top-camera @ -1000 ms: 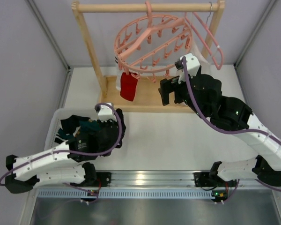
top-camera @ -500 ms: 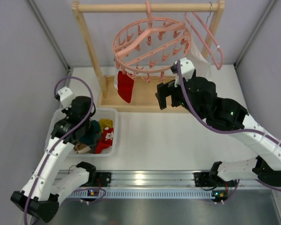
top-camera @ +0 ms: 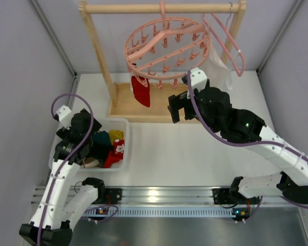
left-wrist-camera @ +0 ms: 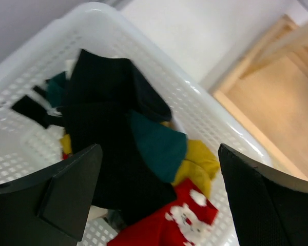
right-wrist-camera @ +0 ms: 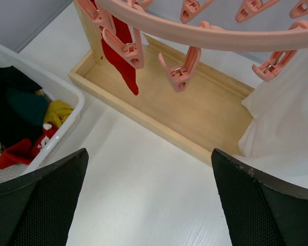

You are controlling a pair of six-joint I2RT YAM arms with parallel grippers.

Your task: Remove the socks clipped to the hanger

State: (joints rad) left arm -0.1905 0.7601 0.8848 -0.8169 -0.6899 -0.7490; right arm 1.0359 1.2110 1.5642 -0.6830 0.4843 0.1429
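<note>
left arm point(top-camera: 52, 190): white tube-like links, black housings at the joints
right arm point(top-camera: 290, 154): same build, white shells between bulky black joint blocks
left cable point(top-camera: 68, 95): thin, purple, running along the arm
right cable point(top-camera: 241, 144): thin, purple, same kind
left gripper point(top-camera: 88, 147): black body, white cap at the wrist
left fingers point(left-wrist-camera: 66, 195): matt black, flat, wedge-shaped
right gripper point(top-camera: 175, 108): black, boxy, white cap behind it
right fingers point(right-wrist-camera: 36, 205): black, fine mesh-like texture on the faces
left base point(top-camera: 95, 188): black block at the near edge
right base point(top-camera: 237, 185): black block, a small green light just near of it
</note>
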